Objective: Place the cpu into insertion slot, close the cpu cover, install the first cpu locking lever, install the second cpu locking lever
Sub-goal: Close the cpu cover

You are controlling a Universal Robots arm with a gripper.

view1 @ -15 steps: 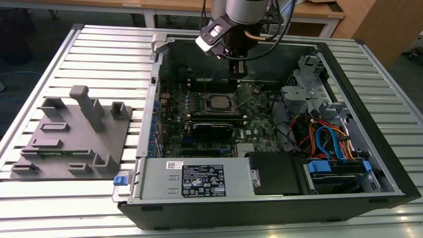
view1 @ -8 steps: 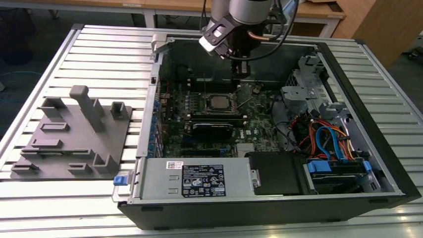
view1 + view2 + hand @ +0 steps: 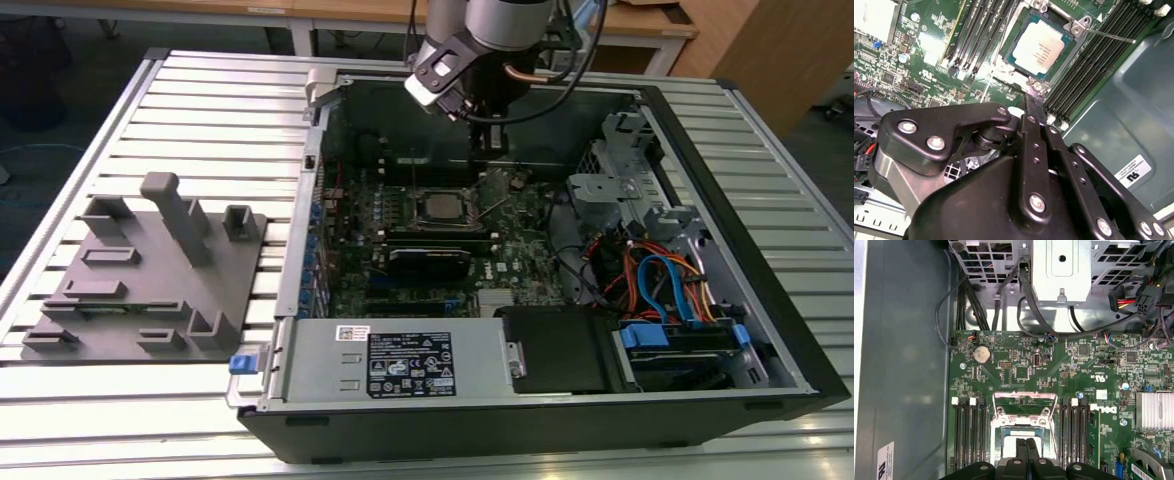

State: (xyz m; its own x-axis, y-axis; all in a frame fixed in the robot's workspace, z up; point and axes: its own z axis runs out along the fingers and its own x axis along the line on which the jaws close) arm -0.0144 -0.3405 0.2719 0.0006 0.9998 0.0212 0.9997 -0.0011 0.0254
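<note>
Slatted metal table [image 3: 200, 90] carries an open computer case [image 3: 747, 330]. Inside, the cpu [image 3: 1040, 46] already sits in the insertion slot [image 3: 1002, 426]. The gripper [image 3: 1026, 444], fingers pinched together and empty, hovers just beside it. A skewed descent could, I reckon, scrape the chip or bend the raised cpu cover [image 3: 1024, 396].

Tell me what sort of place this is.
Probably a robotics lab or test bench: an open computer case sits on a slatted metal table, a grey moulded fixture lies beside it, and wooden desks stand behind.
</note>
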